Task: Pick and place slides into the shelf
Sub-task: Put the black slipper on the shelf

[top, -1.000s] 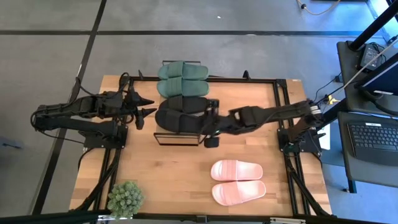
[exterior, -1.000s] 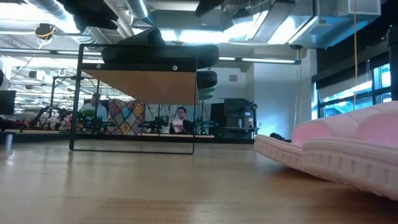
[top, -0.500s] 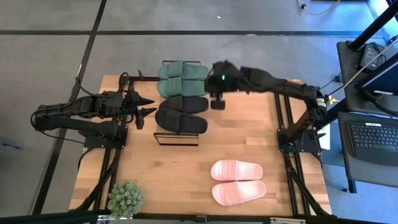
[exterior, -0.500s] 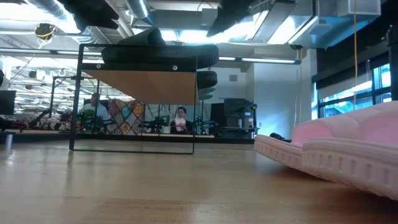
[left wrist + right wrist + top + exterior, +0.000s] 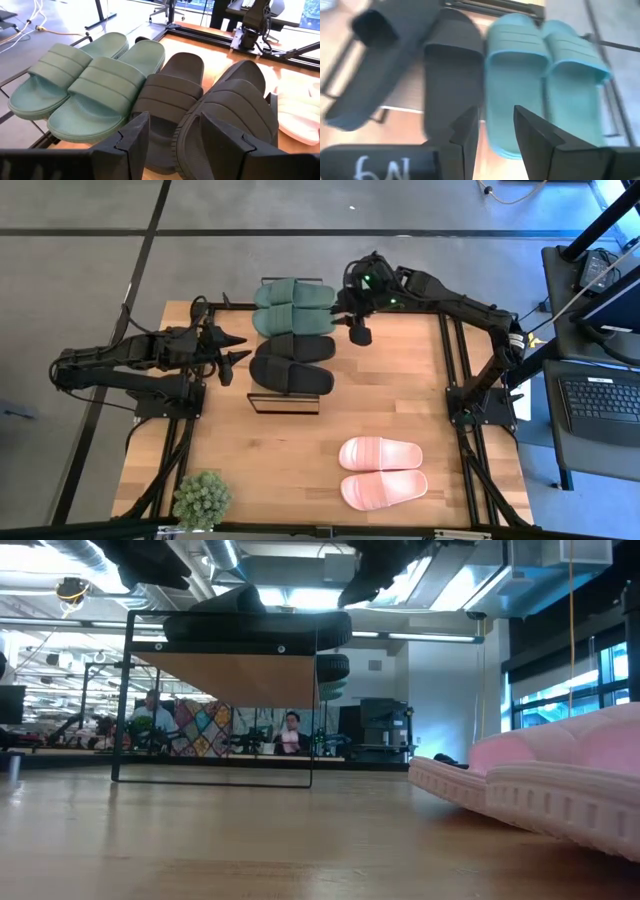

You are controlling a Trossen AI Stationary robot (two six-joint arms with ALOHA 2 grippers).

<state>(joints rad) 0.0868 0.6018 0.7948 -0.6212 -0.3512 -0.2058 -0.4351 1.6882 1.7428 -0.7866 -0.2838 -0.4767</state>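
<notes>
1. The right end effector (image 5: 355,330) hangs in the air just beside the shelf's (image 5: 284,402) far end, next to the dark green slides (image 5: 292,307). Its two fingers (image 5: 467,134) stand spread with a gap between them and hold nothing.

2. The left end effector (image 5: 238,350) waits on the opposite side of the shelf, level with the black slides (image 5: 290,360). Its fingers (image 5: 131,140) are likewise spread and empty, pointing at the shelf.

3. On the shelf, the green pair lies side by side at the far end. One black slide (image 5: 167,97) lies flat beside them, and the other black slide (image 5: 232,117) sits at the near end, tilted and overlapping its mate.

4. The pale pink slides (image 5: 382,472) lie together on the counter (image 5: 400,370), well apart from the shelf, toward the counter's near edge. A small potted plant (image 5: 202,499) stands at the near corner on the left arm's side.

5. Judged from this layout, four of six slides are placed, and the step in hand is the transit between a finished placement and the next move on the black slides.

6. The next move probably calls for the right arm to stay at the shelf and lower its spread fingers onto the black slides.

7. No brand or label can be read on the slides. Pale marks show on the right end effector's body in its wrist view, too blurred to make out.
</notes>
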